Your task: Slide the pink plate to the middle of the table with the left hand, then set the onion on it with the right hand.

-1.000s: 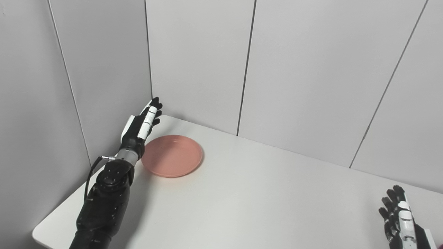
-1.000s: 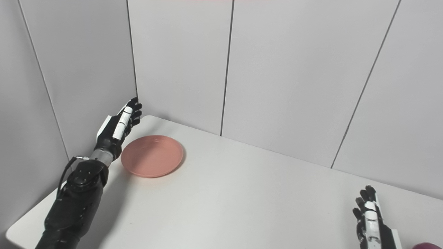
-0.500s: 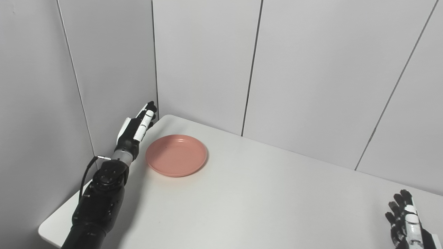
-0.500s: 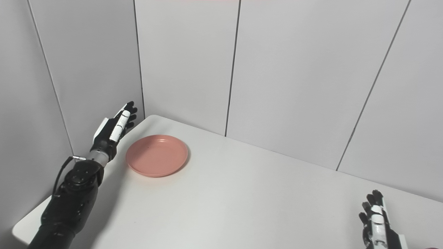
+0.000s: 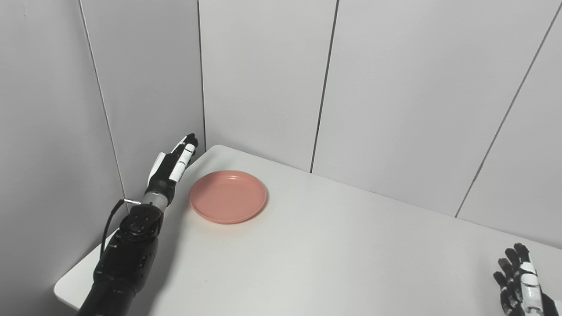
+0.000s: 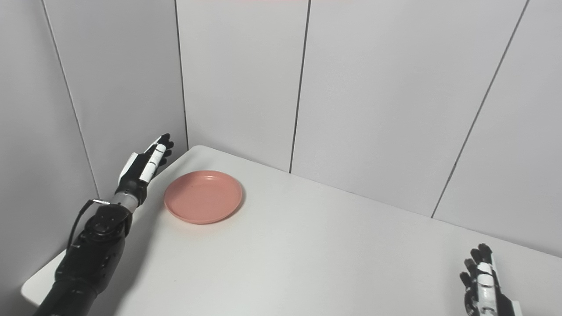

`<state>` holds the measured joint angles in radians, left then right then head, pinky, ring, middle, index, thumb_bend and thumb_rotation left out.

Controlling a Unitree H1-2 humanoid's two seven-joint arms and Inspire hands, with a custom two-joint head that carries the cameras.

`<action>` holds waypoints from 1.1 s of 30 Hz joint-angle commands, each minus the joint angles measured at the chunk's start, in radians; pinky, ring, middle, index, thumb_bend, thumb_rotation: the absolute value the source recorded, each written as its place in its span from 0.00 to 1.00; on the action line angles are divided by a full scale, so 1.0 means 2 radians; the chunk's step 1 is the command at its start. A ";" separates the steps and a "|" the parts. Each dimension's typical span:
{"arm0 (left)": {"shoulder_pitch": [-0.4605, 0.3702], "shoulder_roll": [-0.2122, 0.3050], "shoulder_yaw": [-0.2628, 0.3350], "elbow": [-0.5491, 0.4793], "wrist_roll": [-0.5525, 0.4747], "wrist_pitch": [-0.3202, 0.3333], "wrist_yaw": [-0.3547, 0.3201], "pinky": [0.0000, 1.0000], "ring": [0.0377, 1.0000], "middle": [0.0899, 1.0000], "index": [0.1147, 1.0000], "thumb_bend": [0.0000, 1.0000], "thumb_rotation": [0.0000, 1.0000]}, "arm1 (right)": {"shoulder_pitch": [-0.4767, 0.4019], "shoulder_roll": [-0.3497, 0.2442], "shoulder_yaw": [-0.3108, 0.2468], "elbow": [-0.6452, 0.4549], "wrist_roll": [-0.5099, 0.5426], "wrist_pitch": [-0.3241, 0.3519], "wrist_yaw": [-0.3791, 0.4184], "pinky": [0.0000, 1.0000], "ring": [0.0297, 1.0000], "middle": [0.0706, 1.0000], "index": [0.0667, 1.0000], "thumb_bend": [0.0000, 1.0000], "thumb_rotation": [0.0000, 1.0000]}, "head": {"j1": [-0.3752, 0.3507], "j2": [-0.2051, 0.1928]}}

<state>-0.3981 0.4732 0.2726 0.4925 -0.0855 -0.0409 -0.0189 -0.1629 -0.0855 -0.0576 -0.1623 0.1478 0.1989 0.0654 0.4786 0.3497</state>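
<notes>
Left hand [image 5: 169, 164] raised edge-on at the far-left corner of the surface [image 5: 333, 250], fingers [image 5: 186, 147] straight and apart, holding nothing, set behind the plate's outer side, probably to push it inward. Plate [image 5: 228, 196] just right of those fingers, not touching, well off the middle. Right hand [image 6: 485, 285] low at the near-right edge, fingers spread and empty, waiting. Onion not in view, so placing not yet possible.
</notes>
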 commanded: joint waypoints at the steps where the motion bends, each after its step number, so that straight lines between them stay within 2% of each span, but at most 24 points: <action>1: -0.033 0.015 0.000 0.000 0.005 -0.026 0.007 0.97 0.95 0.92 0.91 0.66 1.00 | -0.014 -0.003 -0.001 -0.021 0.000 0.001 0.000 1.00 1.00 1.00 1.00 0.21 1.00 | 0.000 0.001; 6: -0.040 0.011 -0.001 0.019 0.005 -0.032 0.010 0.97 0.93 0.91 0.89 0.64 1.00 | -0.013 -0.002 -0.003 -0.023 0.006 0.007 0.001 1.00 1.00 1.00 1.00 0.22 1.00 | 0.000 0.000; 10: -0.047 0.010 -0.001 0.051 -0.001 -0.049 0.007 0.97 0.93 0.91 0.88 0.63 1.00 | -0.012 -0.003 -0.002 -0.023 0.003 0.006 0.001 1.00 1.00 1.00 1.00 0.23 1.00 | 0.000 0.000; 17: -0.053 0.001 0.005 0.079 -0.014 -0.057 0.007 0.99 0.94 0.90 0.87 0.68 1.00 | -0.011 -0.004 -0.002 -0.028 0.005 0.013 0.002 1.00 1.00 1.00 1.00 0.24 1.00 | 0.003 0.000; 23: -0.057 -0.002 0.004 0.105 -0.020 -0.074 0.001 0.97 0.93 0.91 0.89 0.69 1.00 | -0.010 -0.006 -0.004 -0.029 0.008 0.014 0.004 1.00 1.00 1.00 1.00 0.26 1.00 | 0.007 0.001; 30: -0.061 -0.008 0.004 0.130 -0.030 -0.091 -0.005 0.96 0.93 0.91 0.88 0.73 1.00 | -0.008 -0.008 -0.002 -0.032 -0.002 0.010 0.000 1.00 1.00 1.00 1.00 0.25 1.00 | 0.009 0.001; 33: -0.063 -0.012 0.005 0.133 -0.033 -0.089 -0.001 0.94 0.93 0.91 0.87 0.74 1.00 | -0.007 -0.008 -0.002 -0.034 -0.001 0.009 0.002 1.00 1.00 1.00 1.00 0.25 1.00 | 0.009 0.003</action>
<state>-0.4647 0.4344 0.2782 0.7743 -0.1455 -0.1816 -0.0212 -0.1565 -0.0949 -0.0579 -0.1873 0.1430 0.2241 0.0662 0.4970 0.3543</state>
